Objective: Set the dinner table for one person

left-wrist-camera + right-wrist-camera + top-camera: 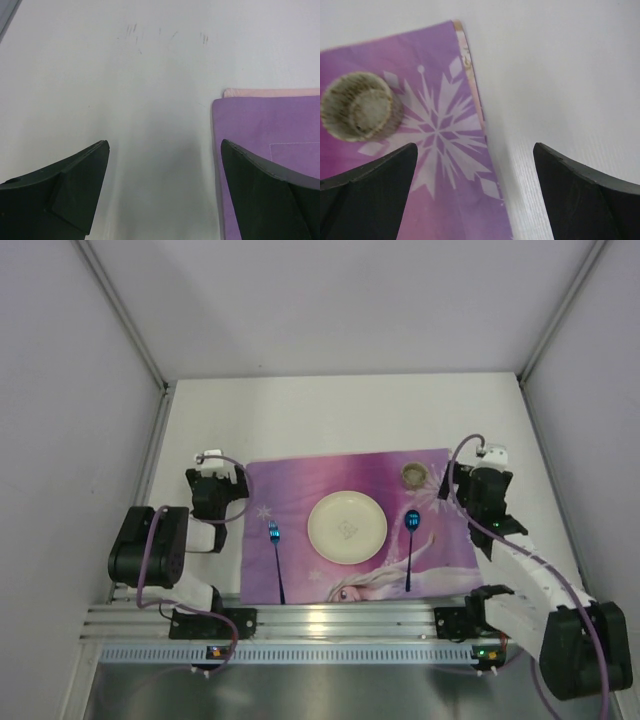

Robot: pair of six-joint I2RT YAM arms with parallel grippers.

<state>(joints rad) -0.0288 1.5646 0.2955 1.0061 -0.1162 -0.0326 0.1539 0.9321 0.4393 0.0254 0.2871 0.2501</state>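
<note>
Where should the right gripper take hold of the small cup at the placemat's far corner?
Across its round wall, coming down from above: the cup stands upright, mouth up, with bare placemat around it. The open right gripper hangs just right of it.

Robotics lab cell: bare white panels (350, 300) around the dinner table (330, 410), aluminium rail (330, 618) at its edge.

left arm (150, 545) folded back hard at the elbow, left gripper (165, 145) pointing mostly forward, jaws spread wide and holding nothing, right arm (530, 580) reaching forward, right gripper (475, 146) spread just as wide, nothing in it either
</note>
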